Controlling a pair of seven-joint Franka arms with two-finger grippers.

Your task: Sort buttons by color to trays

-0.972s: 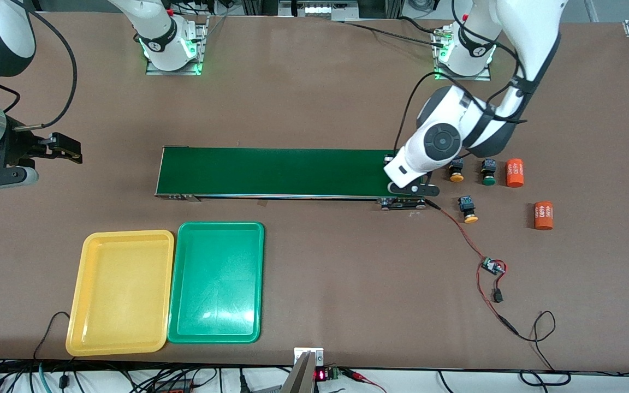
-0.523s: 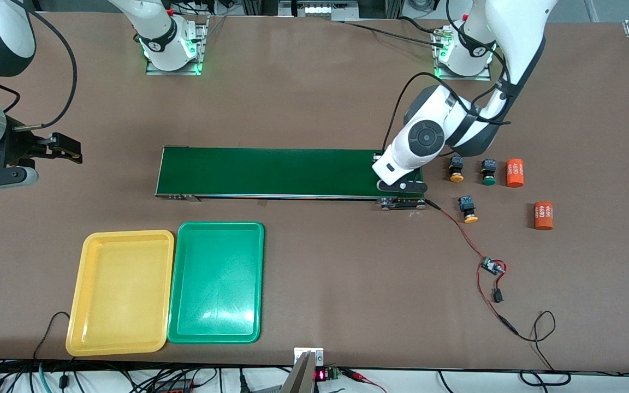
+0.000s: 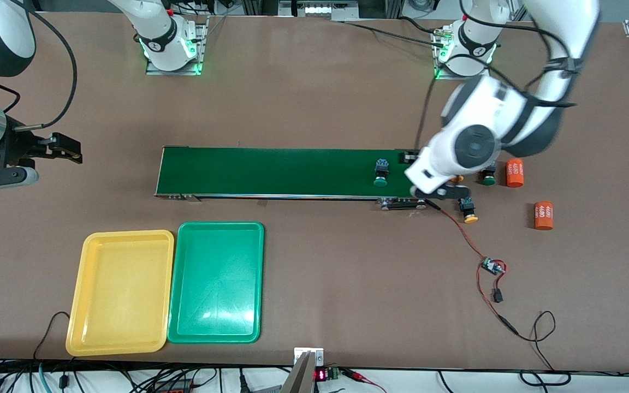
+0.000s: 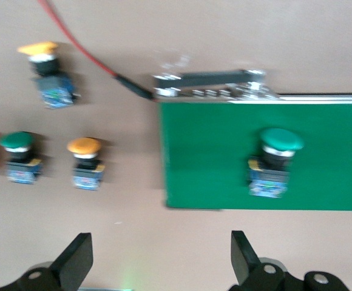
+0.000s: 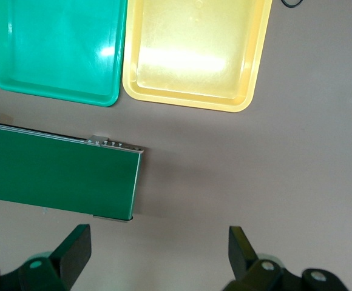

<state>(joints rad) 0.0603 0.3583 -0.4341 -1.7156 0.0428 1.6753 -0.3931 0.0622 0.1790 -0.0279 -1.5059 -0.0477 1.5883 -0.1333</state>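
The left gripper hangs above the bare table at the left arm's end of the conveyor belt, its two blunt black fingers spread wide with nothing between them. In the front view the arm's white wrist covers part of the gripper.

On the belt's flat, matte dark-green surface, near that same end, lies one green button on its side: a round domed green cap on a squat black-and-blue body. Three more buttons sit on the brown tabletop just off the belt's end. A yellow-orange button and a second green button lie on their sides next to each other. Another yellow-orange button lies nearer the front camera, close to a thin red wire; it looks tipped on its side, though the blur makes that uncertain. Two orange cylinders with white print lie toward the left arm's end of the table, apart from the buttons.

The right gripper waits over bare table off the belt's other end, its dark fingers also wide apart and holding nothing.

The yellow tray and the green tray, shallow glossy plastic rectangles with rounded corners and raised rims, lie side by side with long edges touching, nearer the front camera than the belt, toward the right arm's end. Both hold nothing.
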